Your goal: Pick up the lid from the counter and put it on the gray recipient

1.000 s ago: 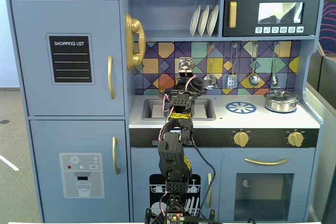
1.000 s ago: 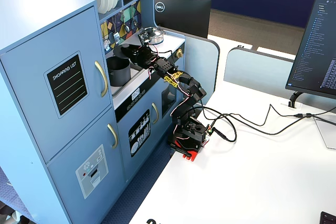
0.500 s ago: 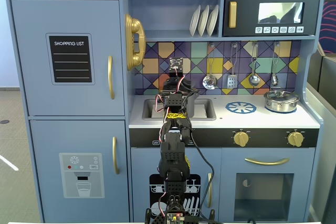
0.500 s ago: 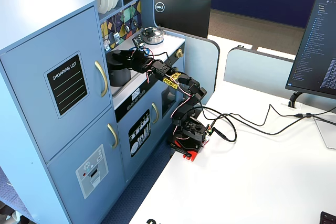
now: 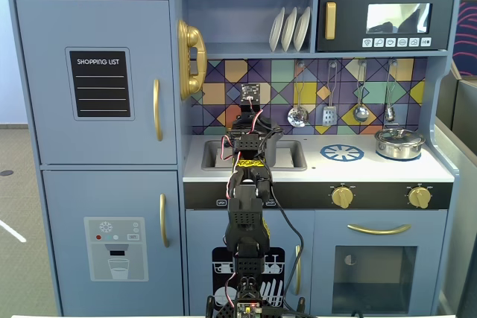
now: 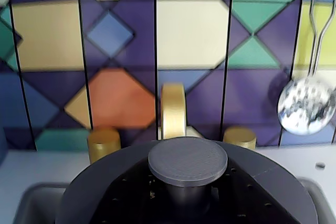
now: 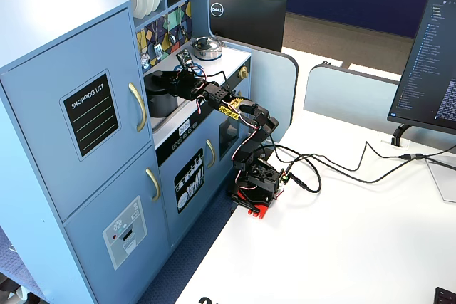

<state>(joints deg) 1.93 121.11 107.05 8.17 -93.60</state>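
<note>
The lid [image 6: 187, 162] hides the gray recipient [image 7: 162, 97] below it.

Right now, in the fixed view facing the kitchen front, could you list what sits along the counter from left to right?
Sink → arm over the sink → blue-and-white burner circle → shiny silver pot.

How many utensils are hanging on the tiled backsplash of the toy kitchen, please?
4: a skimmer, a slotted spatula, a ladle and one small utensil, left to right in a fixed view. The arm may hide others.
</note>
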